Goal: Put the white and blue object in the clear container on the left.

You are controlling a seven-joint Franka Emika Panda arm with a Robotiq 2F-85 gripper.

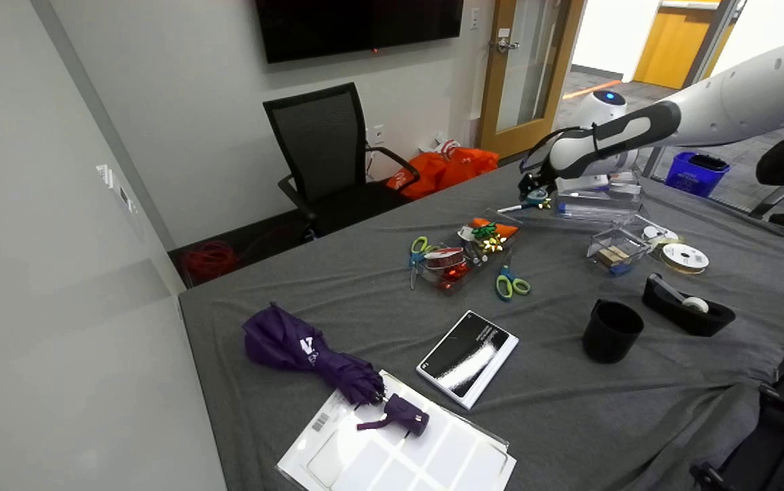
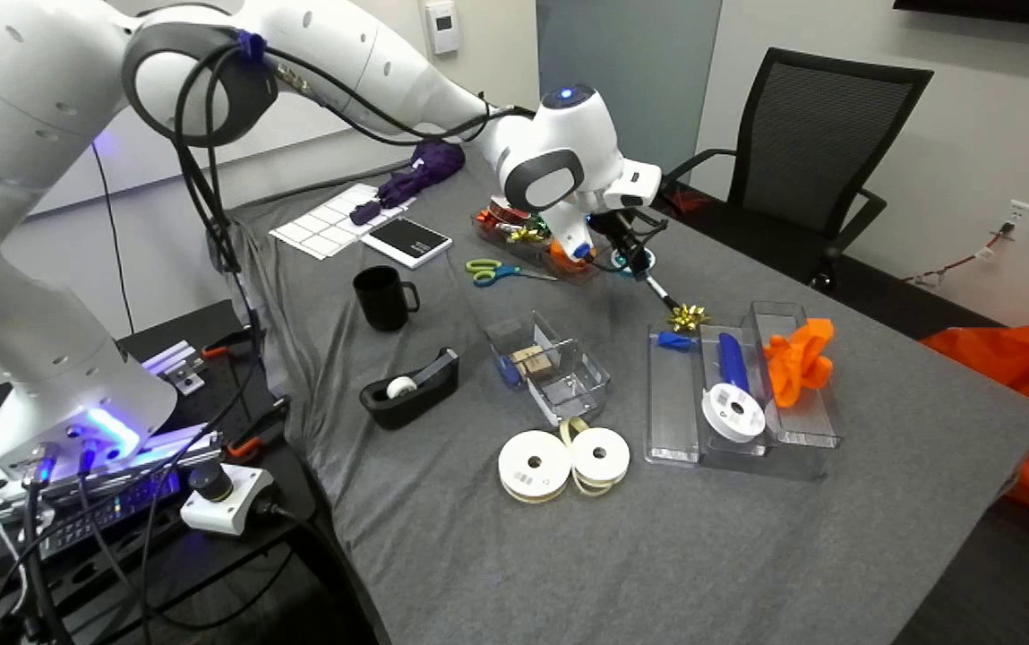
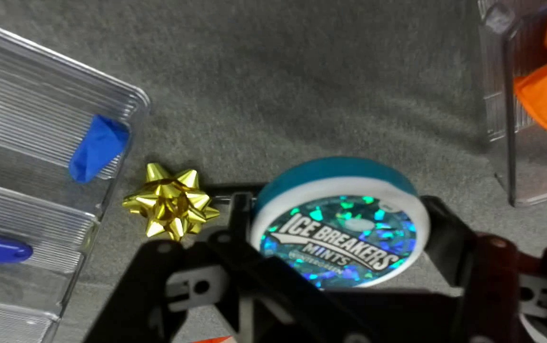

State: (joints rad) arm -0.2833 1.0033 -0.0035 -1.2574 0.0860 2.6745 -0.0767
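The white and blue object is a round mints tin [image 3: 340, 238] with a teal side, white rim and glittering label. My gripper [image 3: 341, 209] is shut on it, a finger against each side, and the tin sits tilted. The gripper [image 2: 629, 244] and tin [image 2: 649, 259] also show in an exterior view, low over the grey table; the height is unclear. The clear container, a small low see-through tub [image 2: 581, 394], stands on the table in both exterior views, away from the gripper. It holds a wooden block and a blue piece, and is out of the wrist view.
A gold bow [image 3: 171, 202] and a marker [image 2: 660, 291] lie beside the tin. A larger clear box [image 2: 673, 403] holds an orange glove and blue items. Another clear box [image 1: 501, 217] holds bows and ribbon. Scissors [image 1: 511, 283], tape dispenser [image 1: 685, 307] and black cup [image 1: 611, 331] stand around.
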